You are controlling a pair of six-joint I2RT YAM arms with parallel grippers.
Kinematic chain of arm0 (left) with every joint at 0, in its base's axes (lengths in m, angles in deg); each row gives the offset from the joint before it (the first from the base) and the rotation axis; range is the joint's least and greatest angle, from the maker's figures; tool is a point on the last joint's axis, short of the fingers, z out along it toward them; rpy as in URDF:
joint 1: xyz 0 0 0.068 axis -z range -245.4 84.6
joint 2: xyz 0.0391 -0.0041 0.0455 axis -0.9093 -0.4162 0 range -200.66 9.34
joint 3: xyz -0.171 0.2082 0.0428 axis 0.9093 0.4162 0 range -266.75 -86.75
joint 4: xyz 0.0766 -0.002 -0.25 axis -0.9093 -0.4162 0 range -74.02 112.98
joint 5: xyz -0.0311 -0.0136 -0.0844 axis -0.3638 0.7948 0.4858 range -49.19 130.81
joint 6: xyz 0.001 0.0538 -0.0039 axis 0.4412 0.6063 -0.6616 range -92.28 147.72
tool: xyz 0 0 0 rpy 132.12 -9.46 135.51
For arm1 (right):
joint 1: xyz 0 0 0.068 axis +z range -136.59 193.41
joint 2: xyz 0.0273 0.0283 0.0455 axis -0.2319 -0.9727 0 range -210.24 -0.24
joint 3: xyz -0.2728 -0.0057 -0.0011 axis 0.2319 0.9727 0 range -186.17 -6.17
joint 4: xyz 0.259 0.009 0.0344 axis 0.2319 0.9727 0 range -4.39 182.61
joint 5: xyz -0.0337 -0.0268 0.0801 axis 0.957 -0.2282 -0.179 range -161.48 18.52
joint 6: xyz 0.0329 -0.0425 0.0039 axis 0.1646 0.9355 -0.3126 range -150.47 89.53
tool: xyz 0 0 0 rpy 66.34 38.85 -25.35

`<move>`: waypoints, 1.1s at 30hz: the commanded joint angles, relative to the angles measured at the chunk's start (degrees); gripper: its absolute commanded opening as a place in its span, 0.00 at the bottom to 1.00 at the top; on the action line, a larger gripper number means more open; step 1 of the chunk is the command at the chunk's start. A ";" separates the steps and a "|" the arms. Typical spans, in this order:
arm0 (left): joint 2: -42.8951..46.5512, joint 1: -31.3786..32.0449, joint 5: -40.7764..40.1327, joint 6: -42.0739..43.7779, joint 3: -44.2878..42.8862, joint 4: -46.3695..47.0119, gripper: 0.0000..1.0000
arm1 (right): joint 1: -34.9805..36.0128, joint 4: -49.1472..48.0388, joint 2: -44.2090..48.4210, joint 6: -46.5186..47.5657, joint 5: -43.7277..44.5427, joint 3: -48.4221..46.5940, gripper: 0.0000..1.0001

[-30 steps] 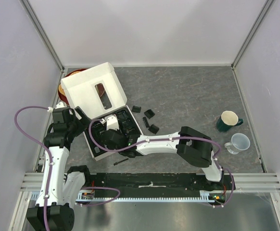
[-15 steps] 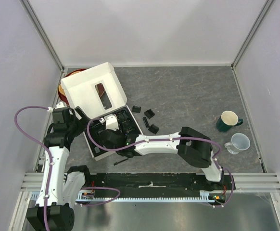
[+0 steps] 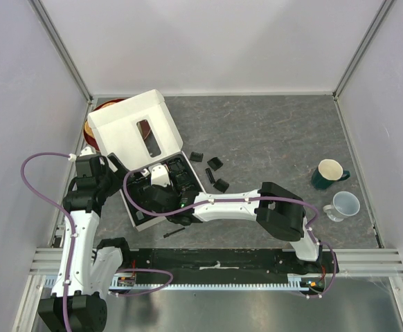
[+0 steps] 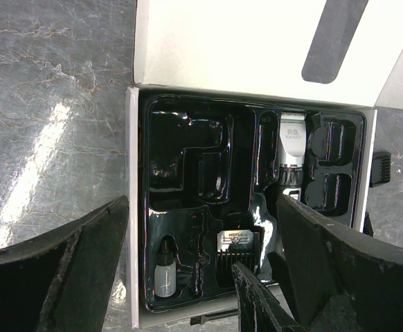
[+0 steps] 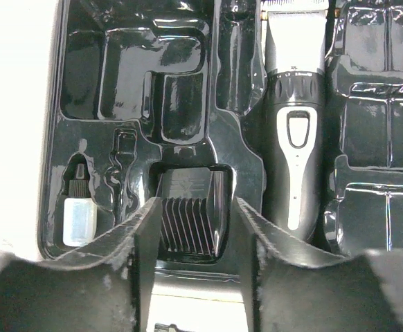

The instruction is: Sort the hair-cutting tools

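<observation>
The black clipper [image 5: 295,138] with its silver blade head lies in the black tray [image 4: 187,145] of the white box [image 3: 129,124]. It also shows in the left wrist view [image 4: 291,149]. A black comb guard [image 5: 187,221] sits in a tray pocket. My right gripper [image 5: 193,214] is open with a finger on each side of that guard. Several more comb guards [image 3: 215,164] lie loose on the table right of the box. A small brush [image 3: 174,234] lies in front of the box. My left gripper [image 4: 201,228] is open and empty over the tray's left part. A purple cord runs along each of my arms.
A small white bottle [image 5: 79,220] sits in a tray pocket at the front left. A green mug [image 3: 329,173] and a clear cup [image 3: 345,205] stand at the right. A brown dish [image 3: 94,124] lies behind the open box lid.
My right gripper has shifted slightly left over the tray. The left arm has not moved.
</observation>
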 commanded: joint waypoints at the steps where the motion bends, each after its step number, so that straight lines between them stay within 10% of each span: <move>1: 0.28 0.00 0.12 0.88 0.27 1.55 0.93 | 0.25 -0.37 -0.08 1.30 1.57 -2.75 0.48; 16: -0.07 0.00 0.30 0.97 0.18 1.46 0.93 | 0.17 -1.42 -4.04 1.82 2.18 -1.88 0.17; 33: 0.02 0.00 0.12 0.88 0.18 1.37 0.93 | 0.08 6.05 -1.85 2.97 3.15 -9.26 0.24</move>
